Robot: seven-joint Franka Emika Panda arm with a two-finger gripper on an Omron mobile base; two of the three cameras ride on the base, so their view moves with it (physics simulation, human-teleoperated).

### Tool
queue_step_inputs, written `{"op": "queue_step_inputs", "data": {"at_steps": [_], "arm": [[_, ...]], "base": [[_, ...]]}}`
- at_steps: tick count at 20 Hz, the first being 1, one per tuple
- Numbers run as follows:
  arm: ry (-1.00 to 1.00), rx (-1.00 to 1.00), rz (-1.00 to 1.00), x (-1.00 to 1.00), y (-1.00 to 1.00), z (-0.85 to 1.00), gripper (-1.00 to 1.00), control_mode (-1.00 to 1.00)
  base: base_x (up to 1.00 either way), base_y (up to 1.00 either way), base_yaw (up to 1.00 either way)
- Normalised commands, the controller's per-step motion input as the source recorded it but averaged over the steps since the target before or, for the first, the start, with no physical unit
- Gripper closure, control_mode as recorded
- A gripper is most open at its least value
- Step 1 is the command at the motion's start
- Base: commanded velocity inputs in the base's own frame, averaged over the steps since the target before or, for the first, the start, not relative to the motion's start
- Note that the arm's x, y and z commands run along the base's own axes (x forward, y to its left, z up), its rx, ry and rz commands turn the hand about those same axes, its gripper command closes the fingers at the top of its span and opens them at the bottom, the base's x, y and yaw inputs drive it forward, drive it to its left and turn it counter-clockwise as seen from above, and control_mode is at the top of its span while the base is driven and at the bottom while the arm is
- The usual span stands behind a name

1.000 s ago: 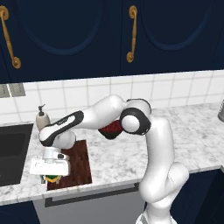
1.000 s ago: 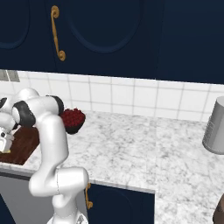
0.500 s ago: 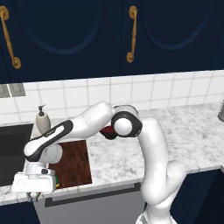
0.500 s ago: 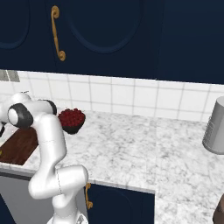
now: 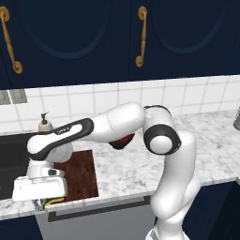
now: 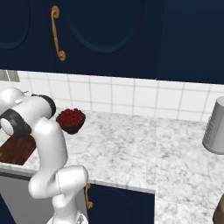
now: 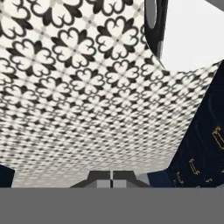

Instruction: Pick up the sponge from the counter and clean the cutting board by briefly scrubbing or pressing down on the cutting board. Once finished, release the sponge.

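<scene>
The sponge (image 5: 52,201) sits at the near left corner of the cutting board (image 5: 82,173), right at the near edge of the counter (image 5: 126,171), its yellow and green just peeking out under the white hand. The gripper (image 7: 112,180) hangs past that edge, fingertips pressed together on nothing, over the patterned floor (image 7: 78,87). Left of the board lies the black sink (image 5: 11,159); right of it, open marble runs to a bowl of red fruit (image 6: 70,120).

The counter (image 5: 136,171) and arm are seen from behind by both base views, left and right; the patterned floor (image 7: 78,87) beyond the fingertips is faced closely by the hand view.
</scene>
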Motion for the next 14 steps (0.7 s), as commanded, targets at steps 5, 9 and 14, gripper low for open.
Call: {"op": "queue_step_inputs", "data": {"at_steps": [5,9,14], "arm": [[-0.17,-0.06,0.1,-0.91,-1.0,0.52,1.0,-1.0],[-0.26,-0.04,0.08,-0.45,-1.0,0.29,1.0,-1.0],[-0.21,0.0,0.07,-0.03,-1.0,0.9,1.0,-1.0]], "base": [[0.0,0.0,0.0],[0.0,0.0,0.0],[0.0,0.0,0.0]]}}
